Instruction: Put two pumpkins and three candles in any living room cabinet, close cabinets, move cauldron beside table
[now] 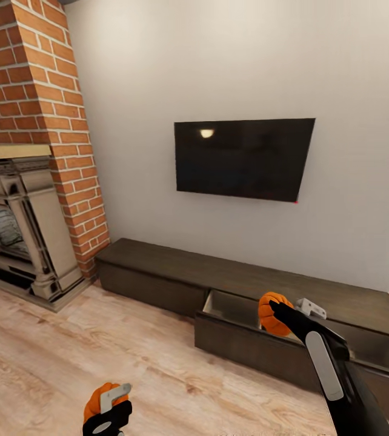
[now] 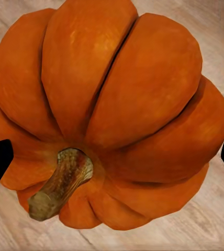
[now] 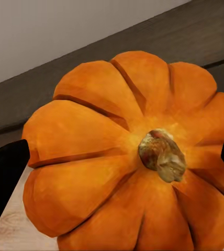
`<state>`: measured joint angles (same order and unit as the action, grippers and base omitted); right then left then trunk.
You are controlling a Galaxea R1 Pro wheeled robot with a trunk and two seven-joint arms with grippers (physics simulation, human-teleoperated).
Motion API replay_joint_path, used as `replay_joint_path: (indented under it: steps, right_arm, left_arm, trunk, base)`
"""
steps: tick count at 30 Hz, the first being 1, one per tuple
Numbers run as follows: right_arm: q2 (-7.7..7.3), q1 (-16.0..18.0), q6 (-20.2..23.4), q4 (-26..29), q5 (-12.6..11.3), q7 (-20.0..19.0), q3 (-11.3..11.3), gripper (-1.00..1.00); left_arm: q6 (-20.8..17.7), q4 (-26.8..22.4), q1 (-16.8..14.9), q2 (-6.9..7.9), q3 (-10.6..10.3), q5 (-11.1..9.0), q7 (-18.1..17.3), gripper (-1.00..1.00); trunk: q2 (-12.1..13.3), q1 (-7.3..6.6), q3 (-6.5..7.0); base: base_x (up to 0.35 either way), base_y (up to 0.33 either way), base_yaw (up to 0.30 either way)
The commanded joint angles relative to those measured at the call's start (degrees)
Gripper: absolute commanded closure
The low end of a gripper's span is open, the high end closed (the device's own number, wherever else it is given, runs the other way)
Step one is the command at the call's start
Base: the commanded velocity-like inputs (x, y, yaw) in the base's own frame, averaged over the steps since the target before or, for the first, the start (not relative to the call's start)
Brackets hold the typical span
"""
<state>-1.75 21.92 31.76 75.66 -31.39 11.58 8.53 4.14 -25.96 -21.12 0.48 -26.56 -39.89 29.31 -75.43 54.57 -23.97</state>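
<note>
Head view: one pumpkin (image 1: 272, 313) is gripped by the right gripper (image 1: 282, 315) over the cabinet (image 1: 158, 269)'s open drawer (image 1: 243, 339); at 7 o'clock, a second pumpkin (image 1: 99, 396) is gripped by the left gripper (image 1: 111, 407). Neither is judged stowed yet.

1 orange ribbed pumpkin (image 1: 273, 313) hangs over the open cabinet (image 1: 249, 290) drawer; the other pumpkin (image 1: 100, 399) is above the floor.

Fireplace (image 1: 19, 224) (left side) cut off
</note>
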Motion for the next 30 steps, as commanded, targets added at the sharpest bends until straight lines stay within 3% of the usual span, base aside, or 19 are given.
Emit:
replay_joint_path:
  steps: [1, 23, 30]
  right_arm:
    - [-0.01, 0.05, 0.14, 0.10, -0.69, 0.46, -0.02, 1.00]
    - [-0.10, 0.05, -0.12, 0.01, -0.64, 0.46, 0.04, 1.00]
    - [-0.35, 0.05, -0.12, 0.01, -0.61, 0.41, 1.91, 1.00]
  left_arm:
    - [0.34, -0.05, -0.07, 0.05, -0.51, -0.36, 0.40, 1.00]
    - [0.46, -0.05, -0.05, 0.05, -0.51, -0.33, 0.36, 1.00]
    - [0.59, -0.04, -0.07, 0.05, -0.51, -0.28, 0.39, 1.00]
  trunk:
    - [-0.04, 0.00, -0.06]
    - [-0.04, 0.00, -0.06]
    - [-0.04, 0.00, -0.06]
  base:
    - [0.000, -0.016, -0.271]
    - [0.002, -0.003, -0.271]
    - [0.170, -0.212, -0.271]
